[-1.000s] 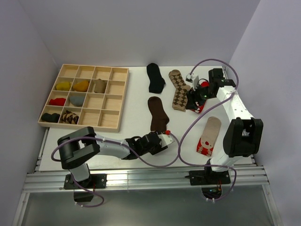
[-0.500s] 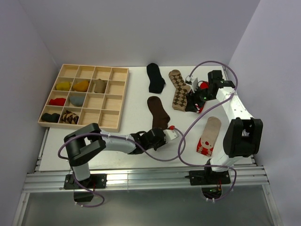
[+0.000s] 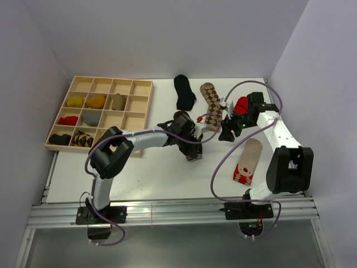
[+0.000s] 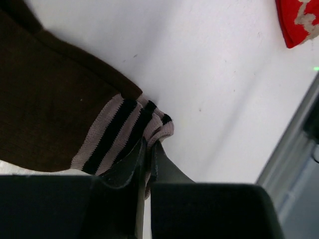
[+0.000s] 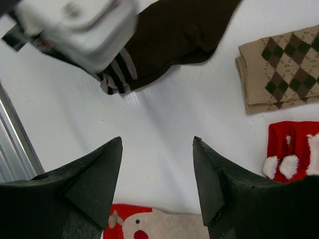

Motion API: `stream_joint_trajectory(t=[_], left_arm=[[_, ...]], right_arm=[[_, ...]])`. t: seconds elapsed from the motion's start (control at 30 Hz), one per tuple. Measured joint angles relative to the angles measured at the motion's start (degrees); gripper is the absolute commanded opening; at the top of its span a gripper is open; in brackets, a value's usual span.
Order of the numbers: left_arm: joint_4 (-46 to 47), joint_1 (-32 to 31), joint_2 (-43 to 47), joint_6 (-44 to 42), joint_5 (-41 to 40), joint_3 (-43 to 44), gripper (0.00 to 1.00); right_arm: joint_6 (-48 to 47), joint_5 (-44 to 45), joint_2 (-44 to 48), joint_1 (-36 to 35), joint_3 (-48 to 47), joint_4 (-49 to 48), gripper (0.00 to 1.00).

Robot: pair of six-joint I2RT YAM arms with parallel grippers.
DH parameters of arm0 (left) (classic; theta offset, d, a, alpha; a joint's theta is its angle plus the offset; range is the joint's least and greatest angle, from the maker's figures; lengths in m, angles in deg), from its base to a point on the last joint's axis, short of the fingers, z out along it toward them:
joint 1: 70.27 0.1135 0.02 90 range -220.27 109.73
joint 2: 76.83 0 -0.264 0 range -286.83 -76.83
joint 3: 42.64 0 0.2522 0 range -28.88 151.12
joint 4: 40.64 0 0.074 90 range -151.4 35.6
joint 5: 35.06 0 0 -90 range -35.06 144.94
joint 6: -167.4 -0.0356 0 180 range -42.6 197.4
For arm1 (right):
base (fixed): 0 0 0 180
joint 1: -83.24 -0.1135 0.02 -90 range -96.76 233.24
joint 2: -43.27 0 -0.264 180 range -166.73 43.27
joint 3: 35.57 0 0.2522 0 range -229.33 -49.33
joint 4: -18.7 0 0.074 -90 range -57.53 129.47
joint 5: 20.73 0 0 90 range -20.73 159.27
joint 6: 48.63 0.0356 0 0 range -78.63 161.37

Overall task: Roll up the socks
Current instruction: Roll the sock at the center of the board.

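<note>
Step in hand: starting the roll of the dark brown sock (image 4: 50, 109), which lies on the counter (image 4: 224, 74) near its middle. Left claw (image 4: 148, 149) is clamped on the striped cuff. Right claw (image 5: 157, 141) hangs apart, holding nothing. Next move, as judged: carry the pinched cuff over toward the toe without losing grip

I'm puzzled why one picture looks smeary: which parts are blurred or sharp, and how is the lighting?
Right wrist view: the left gripper is smeared, the argyle sock crisp. Left wrist view: its fingers are dark and soft, the dark brown sock sharp. Top view: table evenly lit.
</note>
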Motion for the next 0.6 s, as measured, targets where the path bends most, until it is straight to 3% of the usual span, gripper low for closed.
stream_joint_trajectory(t=[0.37,0.6], left_arm=[[-4.52,8.98,-8.17,11.76,21.35,2.95,0.01],[-1.4,11.93,-11.85,20.87,30.56,3.26,0.01]], right_arm=[[-15.69,-5.05,0.0,-0.79,1.49,8.9,0.68],[-13.77,0.26,-0.66,-12.31,8.52,-0.09,0.68]])
